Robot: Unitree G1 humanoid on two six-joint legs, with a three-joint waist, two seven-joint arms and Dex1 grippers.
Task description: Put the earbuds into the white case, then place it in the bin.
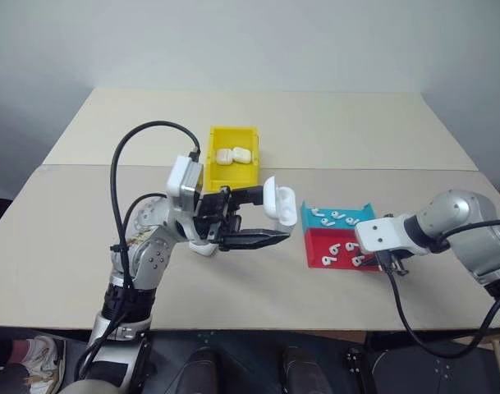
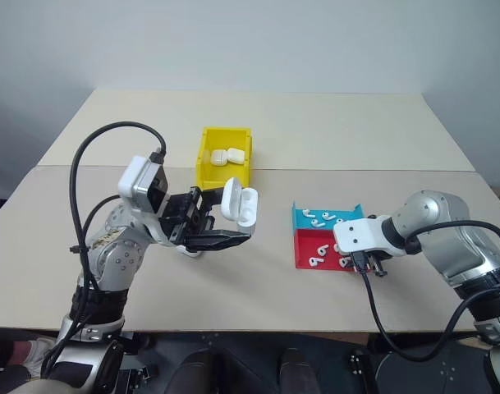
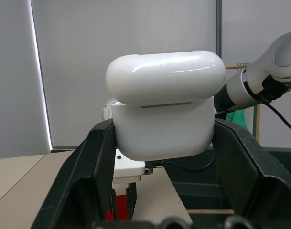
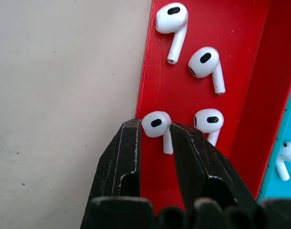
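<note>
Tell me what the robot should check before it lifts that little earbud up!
1. Right gripper around one earbud in the red tray: ok, a finger sits on each side of it.
2. Fingers closed firmly on that earbud: cannot tell, they look close but the contact is hard to judge.
3. Neighbouring earbud out of the grip: ok, it lies just outside one finger.
4. Left gripper holding the white case: ok, it is clamped between both fingers, above the table.
5. Case lid open to receive the earbud: ok, the lid stands flipped up.
6. Yellow bin has room: ok, two cases lie inside with space left.
</note>
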